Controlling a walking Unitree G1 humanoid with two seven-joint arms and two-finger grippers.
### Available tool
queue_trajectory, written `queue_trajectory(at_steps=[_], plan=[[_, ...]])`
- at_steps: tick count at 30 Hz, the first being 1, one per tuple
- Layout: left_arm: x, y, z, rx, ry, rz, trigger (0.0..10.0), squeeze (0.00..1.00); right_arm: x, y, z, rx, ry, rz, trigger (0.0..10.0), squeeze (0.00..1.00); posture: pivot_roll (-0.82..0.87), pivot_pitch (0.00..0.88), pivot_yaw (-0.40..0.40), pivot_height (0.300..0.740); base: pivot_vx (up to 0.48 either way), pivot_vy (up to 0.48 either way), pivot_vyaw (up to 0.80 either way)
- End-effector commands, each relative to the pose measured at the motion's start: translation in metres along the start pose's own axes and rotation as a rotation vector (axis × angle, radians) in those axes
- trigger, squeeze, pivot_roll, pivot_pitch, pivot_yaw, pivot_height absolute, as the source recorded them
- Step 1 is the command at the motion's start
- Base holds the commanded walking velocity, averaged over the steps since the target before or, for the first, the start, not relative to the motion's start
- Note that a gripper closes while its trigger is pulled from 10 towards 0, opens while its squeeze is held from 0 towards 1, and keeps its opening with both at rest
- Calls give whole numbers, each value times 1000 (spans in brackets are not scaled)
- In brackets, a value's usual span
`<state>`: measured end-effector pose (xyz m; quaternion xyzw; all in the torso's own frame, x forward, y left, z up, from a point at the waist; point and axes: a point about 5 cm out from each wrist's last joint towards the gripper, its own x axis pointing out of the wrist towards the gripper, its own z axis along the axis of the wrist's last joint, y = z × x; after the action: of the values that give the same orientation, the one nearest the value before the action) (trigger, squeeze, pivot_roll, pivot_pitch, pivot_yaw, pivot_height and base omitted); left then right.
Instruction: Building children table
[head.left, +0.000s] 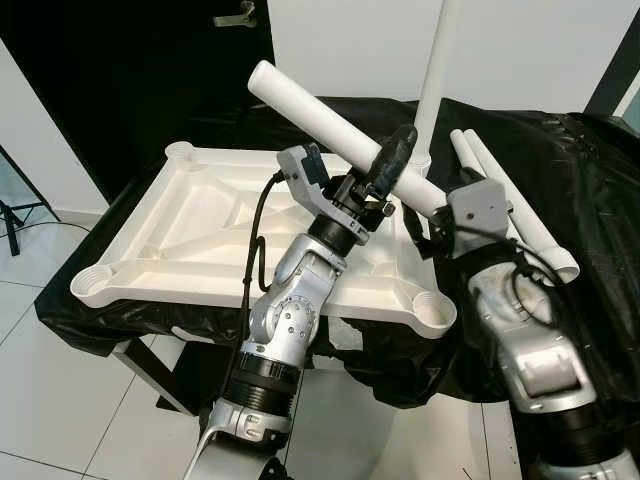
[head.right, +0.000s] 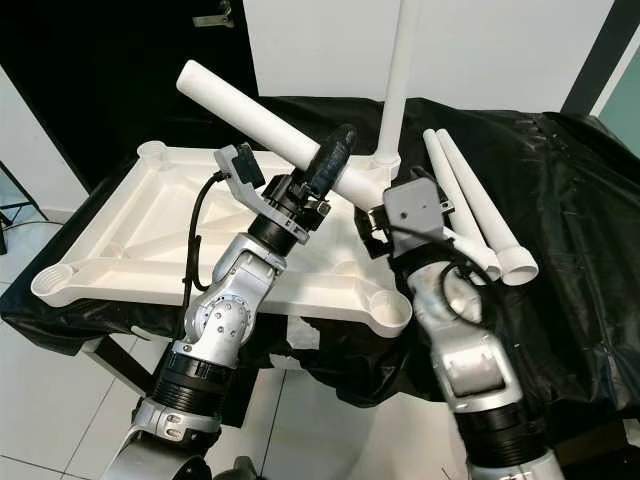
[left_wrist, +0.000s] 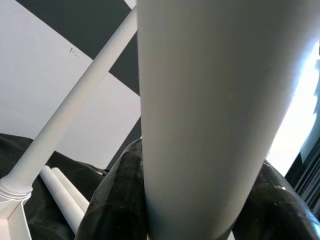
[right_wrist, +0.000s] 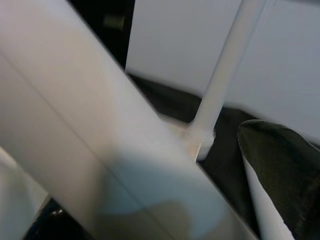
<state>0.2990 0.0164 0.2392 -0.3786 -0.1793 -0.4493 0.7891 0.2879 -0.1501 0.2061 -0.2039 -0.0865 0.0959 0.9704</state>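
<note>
My left gripper (head.left: 385, 170), with the right gripper (head.left: 440, 215) open, clamps one slanted white leg (head.left: 330, 130) over the upturned tabletop (head.left: 200, 240); one leg (head.left: 437, 70) stands socketed at its far right corner, two spare legs (head.left: 515, 205) lie on the black cloth (head.left: 590, 190), three sockets unfilled.

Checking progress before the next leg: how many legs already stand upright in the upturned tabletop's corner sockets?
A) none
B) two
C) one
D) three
C: one upright leg stands in the far corner socket of the tabletop; another leg is held tilted in the left gripper, and two spare legs lie on the black cloth.
</note>
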Motion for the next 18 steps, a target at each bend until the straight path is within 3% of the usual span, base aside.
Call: queue_trajectory(at_steps=[1,2,5,8,9,10,11,18], plan=[[7,-16,-5,-36,-16,-137,0,0,-2,-3,-5,31,61,57,10000,0,105,0,17,740,0,0,0],[7,-16,-5,-36,-16,-137,0,0,-2,-3,-5,31,61,57,10000,0,105,0,17,740,0,0,0],[6,-16,-5,-25,-8,-138,0,0,-14,-5,-13,33,176,217,10000,0,107,0,17,740,0,0,0],[6,-16,-5,-22,-6,-138,0,0,-19,-5,-16,33,207,263,10000,0,107,0,17,740,0,0,0],[6,-16,-5,-21,-5,-138,0,0,-22,-3,-18,28,223,292,4118,0,105,0,18,740,0,0,0],[6,-16,-5,-21,-5,-138,0,0,-22,-3,-18,28,223,292,4118,0,105,0,18,740,0,0,0],[6,-16,-5,-21,-6,-138,0,0,-25,-2,-20,20,234,316,0,0,105,0,18,740,0,0,0],[8,-16,-4,-21,-11,-138,0,0,-25,3,-22,33,247,332,0,0,112,0,17,740,0,0,0]])
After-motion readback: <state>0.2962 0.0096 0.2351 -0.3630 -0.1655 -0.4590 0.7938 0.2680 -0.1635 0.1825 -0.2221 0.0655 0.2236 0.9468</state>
